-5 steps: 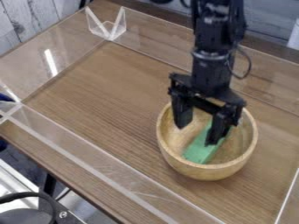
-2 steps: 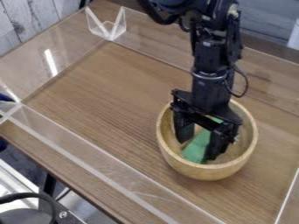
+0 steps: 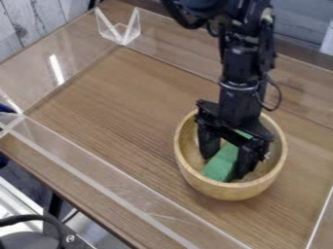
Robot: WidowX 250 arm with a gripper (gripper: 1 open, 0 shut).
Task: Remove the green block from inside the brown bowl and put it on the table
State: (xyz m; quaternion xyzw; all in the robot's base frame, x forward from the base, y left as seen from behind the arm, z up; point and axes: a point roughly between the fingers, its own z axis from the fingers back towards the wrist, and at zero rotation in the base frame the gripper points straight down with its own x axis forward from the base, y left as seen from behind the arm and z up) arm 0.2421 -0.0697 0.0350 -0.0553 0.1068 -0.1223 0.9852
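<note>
While the black arm [image 3: 240,49] reached steeply down from the top of the view, its pincer [image 3: 232,146] stood inside the bowl [image 3: 196,167] with both fingers spread wide, one on each side of the green block [image 3: 223,163]. Nothing was held; whether either finger touched the block could not be told. The block lay tilted in the bowl's hollow, its upper end between the fingers and its lower end toward the near wall. The bowl sat on the table [image 3: 117,107] toward the right-hand side, with its near rim not far from the front acrylic wall [image 3: 156,209] (the clear edging caught glints of light). To the left of the bowl the wood-grain surface lay bare as far as the left wall and the back corner [image 3: 120,26], giving the widest free stretch. Room to the right of the bowl was much narrower.
</note>
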